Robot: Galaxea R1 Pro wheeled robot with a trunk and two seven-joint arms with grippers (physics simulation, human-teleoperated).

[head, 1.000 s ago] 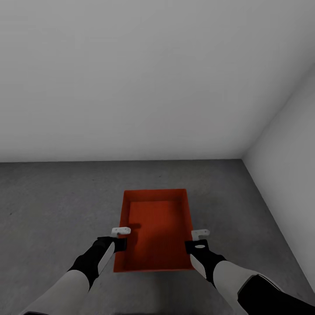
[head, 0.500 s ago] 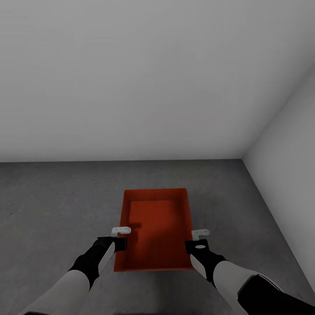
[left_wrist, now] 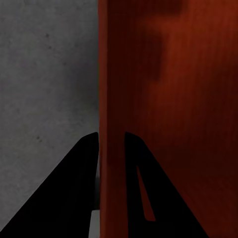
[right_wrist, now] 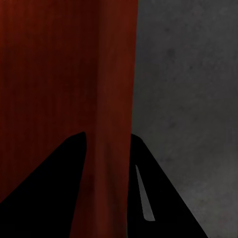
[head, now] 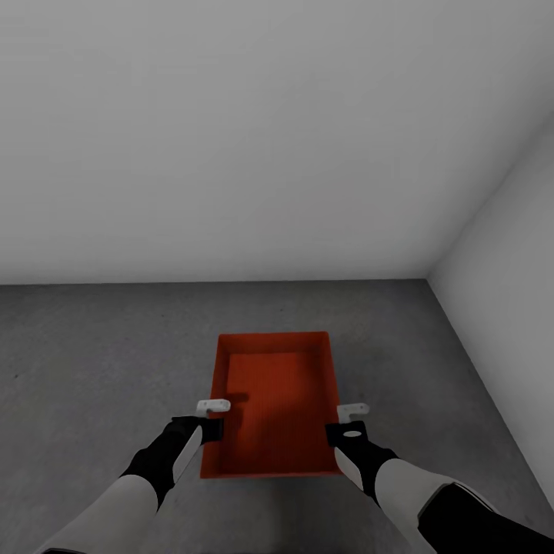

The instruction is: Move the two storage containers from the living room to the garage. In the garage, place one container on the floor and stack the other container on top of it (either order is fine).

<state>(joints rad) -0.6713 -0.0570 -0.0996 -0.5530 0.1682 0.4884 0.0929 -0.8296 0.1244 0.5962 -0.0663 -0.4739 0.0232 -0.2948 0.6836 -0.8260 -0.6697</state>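
Over the grey speckled floor [head: 92, 362], near the corner where two plain white walls [head: 254, 131] meet, a red-orange bin [head: 273, 400] is held between both arms, its open top up and its long sides running away from the robot. At the bin's left wall the left gripper [head: 213, 409] is clamped on the rim: the left wrist view shows its two dark fingers [left_wrist: 74, 188] straddling the thin red wall [left_wrist: 111, 148], one outside over the concrete, one inside over the bin's bottom. At the opposite wall the right gripper [head: 352, 415] grips the same way, its fingers [right_wrist: 54, 183] to either side of the red wall [right_wrist: 111, 129], concrete beyond. Whether the bin touches the floor cannot be told.
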